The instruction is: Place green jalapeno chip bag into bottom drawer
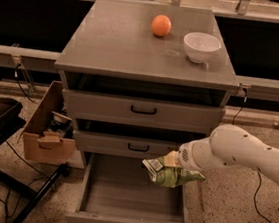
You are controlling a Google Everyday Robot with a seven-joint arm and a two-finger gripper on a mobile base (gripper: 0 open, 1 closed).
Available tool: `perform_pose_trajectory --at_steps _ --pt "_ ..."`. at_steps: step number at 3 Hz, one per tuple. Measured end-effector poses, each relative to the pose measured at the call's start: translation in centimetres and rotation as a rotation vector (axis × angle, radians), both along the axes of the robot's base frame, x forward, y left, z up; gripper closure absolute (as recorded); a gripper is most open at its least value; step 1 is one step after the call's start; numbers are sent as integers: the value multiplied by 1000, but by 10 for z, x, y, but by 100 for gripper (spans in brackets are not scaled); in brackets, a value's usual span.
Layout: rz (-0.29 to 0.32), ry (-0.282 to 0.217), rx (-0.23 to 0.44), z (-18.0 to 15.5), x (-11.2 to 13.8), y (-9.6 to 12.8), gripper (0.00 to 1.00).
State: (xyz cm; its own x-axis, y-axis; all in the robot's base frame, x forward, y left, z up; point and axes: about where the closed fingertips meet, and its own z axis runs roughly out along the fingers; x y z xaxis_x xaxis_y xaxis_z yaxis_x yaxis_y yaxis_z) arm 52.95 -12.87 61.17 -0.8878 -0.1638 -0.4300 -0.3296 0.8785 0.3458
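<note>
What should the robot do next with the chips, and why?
Probably lower the tool a little. It holds the green jalapeno chip bag over the right side of the open bottom drawer, and the bag does not look to be resting inside yet.
</note>
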Motion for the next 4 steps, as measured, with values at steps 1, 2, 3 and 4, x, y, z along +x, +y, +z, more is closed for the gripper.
perform_pose_trajectory --at_steps 1,2,3,4 --pt "9 28 -5 -17 8 12 100" --pt "-1 72 -22 -67 37 27 100" --pt "-30 131 -31 -141 75 42 100" --pt "-72 182 0 -212 101 48 100"
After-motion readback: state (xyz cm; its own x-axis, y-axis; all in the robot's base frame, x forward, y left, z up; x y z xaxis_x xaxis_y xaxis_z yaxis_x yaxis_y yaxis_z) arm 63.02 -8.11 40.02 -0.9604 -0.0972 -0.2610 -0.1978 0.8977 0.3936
